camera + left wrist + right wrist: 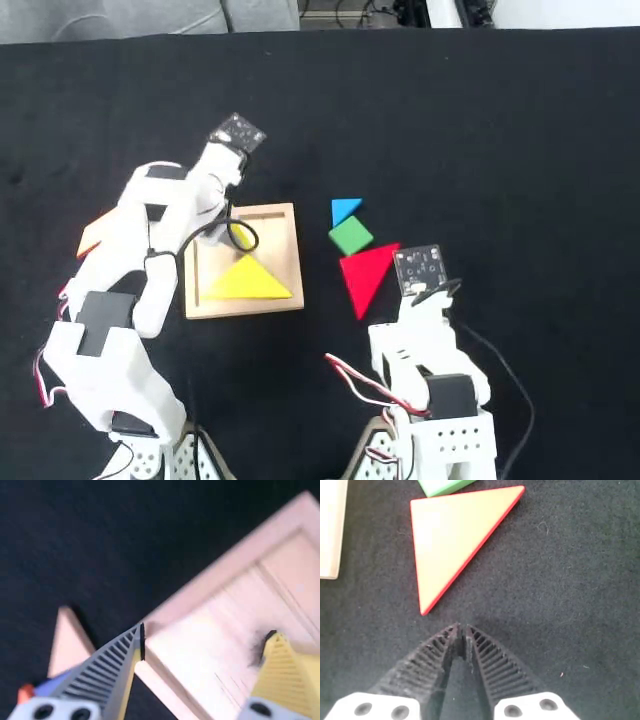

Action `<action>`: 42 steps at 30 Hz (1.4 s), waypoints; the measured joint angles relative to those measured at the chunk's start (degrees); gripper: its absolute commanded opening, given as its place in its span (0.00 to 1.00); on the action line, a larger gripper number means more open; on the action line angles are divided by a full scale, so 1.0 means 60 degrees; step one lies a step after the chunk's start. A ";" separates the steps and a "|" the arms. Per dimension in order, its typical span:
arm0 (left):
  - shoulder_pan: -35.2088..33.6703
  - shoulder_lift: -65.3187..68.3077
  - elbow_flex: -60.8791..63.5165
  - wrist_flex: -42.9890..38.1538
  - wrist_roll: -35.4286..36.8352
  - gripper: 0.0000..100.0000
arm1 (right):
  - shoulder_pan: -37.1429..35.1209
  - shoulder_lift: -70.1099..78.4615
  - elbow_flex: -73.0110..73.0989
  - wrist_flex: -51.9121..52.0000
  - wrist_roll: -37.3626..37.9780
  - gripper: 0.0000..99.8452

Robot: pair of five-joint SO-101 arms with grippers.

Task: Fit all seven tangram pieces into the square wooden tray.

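One yellow triangle (248, 280) lies in the tray (297, 250); red triangle (365, 272) among those outside (left gripper (206, 640) gaping, right gripper (462, 630) pinched empty).

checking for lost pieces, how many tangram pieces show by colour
large yellow triangle, in the square wooden tray: 1
large red triangle: 1
green square: 1
small blue triangle: 1
orange piece, partly hidden: 1
another blue piece, partly hidden: 1
total: at least 6

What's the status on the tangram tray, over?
Left end effector open over rim of square wooden tray. Right end effector shut, beside big red triangle. Big yellow triangle in tray; green square, blue triangle outside. No obstruction seen.
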 measured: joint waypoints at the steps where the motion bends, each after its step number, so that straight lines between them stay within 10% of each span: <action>1: 0.0000 0.0000 0.0147 0.0000 0.0000 0.37 | 0.0000 0.0000 0.0000 0.0000 0.0000 0.01; 23: -0.0015 -0.2930 0.2242 -0.0029 -0.0762 0.37 | 0.0000 0.0000 0.0000 0.0000 0.0000 0.01; 42: -0.1187 -0.1289 0.2549 -0.2755 -0.0777 0.37 | 0.0000 0.0000 0.0000 0.0000 0.0000 0.01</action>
